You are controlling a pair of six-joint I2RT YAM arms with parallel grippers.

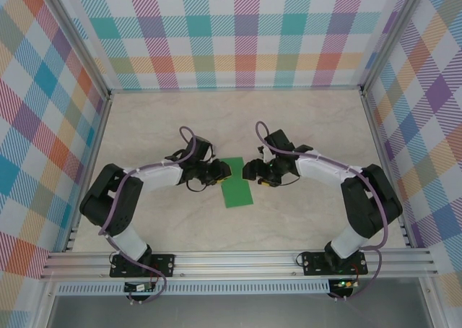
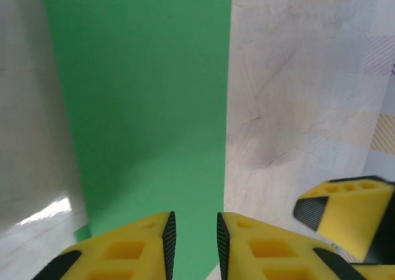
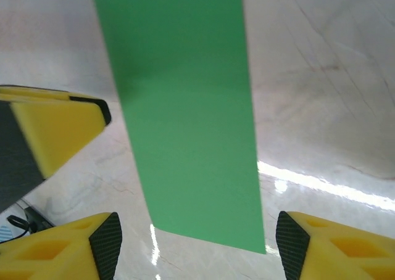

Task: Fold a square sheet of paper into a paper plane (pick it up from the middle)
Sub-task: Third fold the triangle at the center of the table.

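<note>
The square sheet of paper is bright green and shows as a narrow folded rectangle on the pale tabletop, between the two arms. My left gripper is at the strip's upper left edge. In the left wrist view its jaws stand a narrow gap apart over the green paper, and green shows through the gap. My right gripper is just right of the strip's top. Its jaws stand wide, with the near end of the paper between them untouched. Each wrist view also catches a yellow finger of the other gripper.
The marble-patterned tabletop is enclosed by plaid walls at the back and both sides. An aluminium rail carrying both arm bases runs along the near edge. The two grippers face each other only a few centimetres apart.
</note>
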